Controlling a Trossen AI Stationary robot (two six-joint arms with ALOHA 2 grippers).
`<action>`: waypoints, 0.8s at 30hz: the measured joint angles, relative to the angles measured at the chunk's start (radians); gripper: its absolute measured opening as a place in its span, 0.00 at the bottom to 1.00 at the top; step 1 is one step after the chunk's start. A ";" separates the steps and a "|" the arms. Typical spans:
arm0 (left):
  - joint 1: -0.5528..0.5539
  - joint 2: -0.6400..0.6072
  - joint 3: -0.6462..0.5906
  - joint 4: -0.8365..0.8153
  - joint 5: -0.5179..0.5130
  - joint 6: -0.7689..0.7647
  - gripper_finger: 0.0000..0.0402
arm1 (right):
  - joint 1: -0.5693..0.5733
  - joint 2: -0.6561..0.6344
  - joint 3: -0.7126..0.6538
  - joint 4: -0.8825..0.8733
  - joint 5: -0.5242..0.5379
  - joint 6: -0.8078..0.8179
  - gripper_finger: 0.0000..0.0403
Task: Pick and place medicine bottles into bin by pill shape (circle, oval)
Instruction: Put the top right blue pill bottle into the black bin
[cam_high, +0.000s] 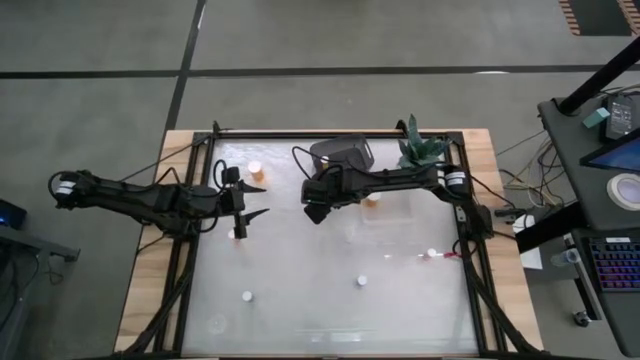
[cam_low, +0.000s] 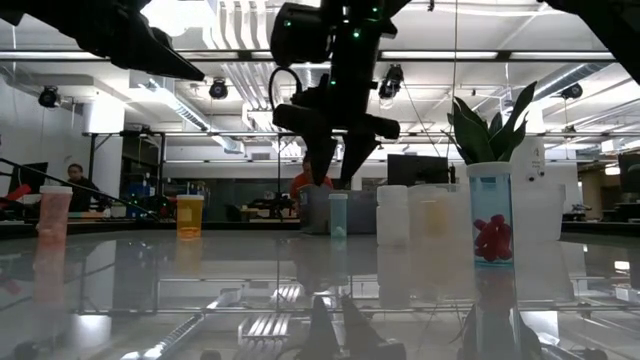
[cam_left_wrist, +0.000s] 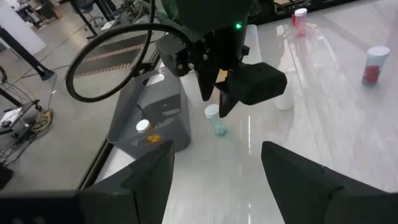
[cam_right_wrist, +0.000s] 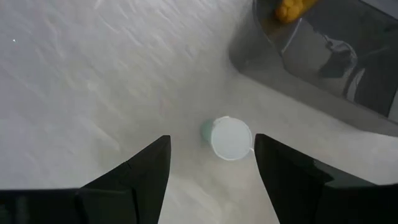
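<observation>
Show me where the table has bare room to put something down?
The widest bare patch is mid-table, between the two white bottles near the front and the right gripper. The back is crowded: bin, plant, orange bottle, both arms.

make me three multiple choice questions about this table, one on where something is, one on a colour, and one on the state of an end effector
1. Where is the right end effector?
A. Above a small bottle beside the grey bin
B. Over the potted plant
C. Off the table

2. What colour is the cap of the bottle under the right end effector?
A. Red
B. White
C. Black

3. How is the left end effector?
A. Shut on a bottle
B. Open and holding nothing
C. Inside the bin

Answers:
1. A, the right wrist view shows the bottle below its fingers, next to the bin.
2. B, the cap shows white from above.
3. B, the left wrist view shows its fingers apart with nothing between them.
</observation>
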 joint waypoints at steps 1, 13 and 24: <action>0.000 0.000 0.000 0.000 0.000 0.000 0.56 | -0.001 -0.001 0.000 -0.009 0.002 0.010 0.55; 0.000 0.001 0.000 0.001 0.000 0.000 0.56 | -0.001 -0.005 -0.004 -0.015 0.027 0.036 0.55; 0.000 0.003 0.000 0.002 0.000 0.000 0.56 | -0.001 -0.006 -0.038 0.032 0.027 0.040 0.55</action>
